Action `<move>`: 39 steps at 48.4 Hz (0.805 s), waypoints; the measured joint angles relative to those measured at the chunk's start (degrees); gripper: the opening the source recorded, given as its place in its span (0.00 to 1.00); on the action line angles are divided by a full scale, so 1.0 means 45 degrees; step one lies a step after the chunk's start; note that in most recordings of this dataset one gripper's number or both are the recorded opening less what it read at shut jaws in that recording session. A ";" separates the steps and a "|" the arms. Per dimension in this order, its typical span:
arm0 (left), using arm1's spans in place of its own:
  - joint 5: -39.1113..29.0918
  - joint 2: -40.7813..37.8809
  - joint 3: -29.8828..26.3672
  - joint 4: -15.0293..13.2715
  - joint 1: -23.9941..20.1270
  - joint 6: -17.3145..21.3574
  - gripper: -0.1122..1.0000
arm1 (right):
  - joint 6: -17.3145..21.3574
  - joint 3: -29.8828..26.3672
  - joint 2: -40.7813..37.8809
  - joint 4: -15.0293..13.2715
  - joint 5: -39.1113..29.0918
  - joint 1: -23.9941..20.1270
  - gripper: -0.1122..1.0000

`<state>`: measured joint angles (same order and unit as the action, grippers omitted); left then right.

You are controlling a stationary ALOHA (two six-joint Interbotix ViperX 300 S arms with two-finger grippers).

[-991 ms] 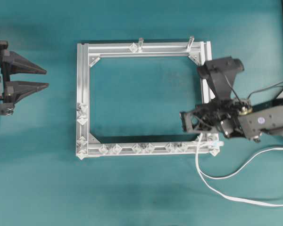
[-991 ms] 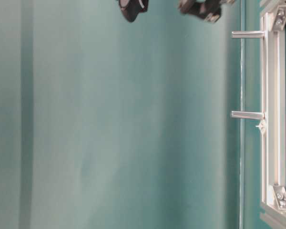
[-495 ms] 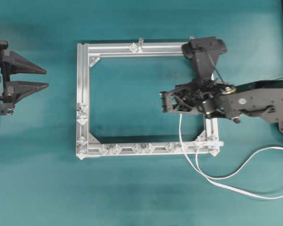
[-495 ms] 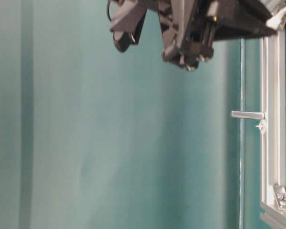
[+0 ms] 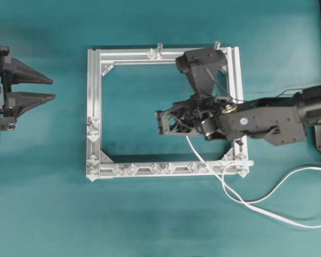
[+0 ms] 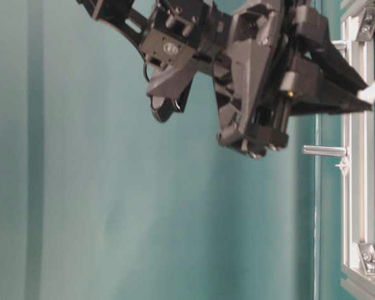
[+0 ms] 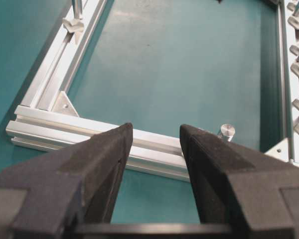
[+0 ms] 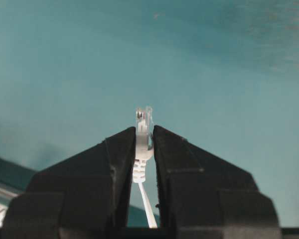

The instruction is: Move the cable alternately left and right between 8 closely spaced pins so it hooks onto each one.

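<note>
Overhead view: a square silver aluminium frame (image 5: 94,107) lies flat on a teal table (image 5: 150,225). Small translucent diamond-shaped pins (image 5: 161,168) stud its bottom rail, with more on the lower left rail, and two upright metal posts (image 5: 159,48) rise from the top rail. The right gripper (image 5: 161,119) reaches in from the right and hangs over the open middle of the frame, pointing left. A thin white cable (image 5: 214,174) runs from under it down and to the right, crosses the bottom rail near the right-hand pins, then loops over the table toward the right edge. The grip itself is hidden here. The left gripper (image 5: 48,89) sits at the far left, well apart from the frame, its two dark fingers spread with nothing between them.

Table-level view: the scene appears turned on its side. The right arm's black body fills the upper part, and its fingertips end at the frame rail, with a short white stretch of the cable showing there.

Left wrist view: the two padded fingers (image 7: 97,169) stand wide apart and empty. Beyond them lie a corner of the frame and a row of pins at the right edge.

Right wrist view: only here is the grip plain. The two black fingers (image 8: 114,169) pinch the cable's pale plug (image 8: 142,134) between them. Its clear tip pokes out past the fingertips, and the cord trails back between the fingers.
</note>
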<state>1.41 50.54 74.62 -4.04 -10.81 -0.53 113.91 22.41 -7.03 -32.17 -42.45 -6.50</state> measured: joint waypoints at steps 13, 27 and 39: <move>0.0020 0.0020 0.0039 0.0000 0.0000 0.0000 0.57 | 0.0332 -0.0391 -0.0332 0.0430 -0.0293 -0.0977 0.23; 0.0000 0.0020 0.0059 0.0000 0.0000 0.0000 0.57 | 0.1523 -0.0684 -0.0332 0.0586 -0.1289 -0.2012 0.23; 0.0000 0.0000 0.0059 0.0000 0.0000 0.0000 0.57 | 0.2344 -0.0820 -0.0430 0.0605 -0.1406 -0.2598 0.23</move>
<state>1.41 50.54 74.88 -4.04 -10.81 -0.53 124.45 18.72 -8.96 -29.44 -48.78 -18.19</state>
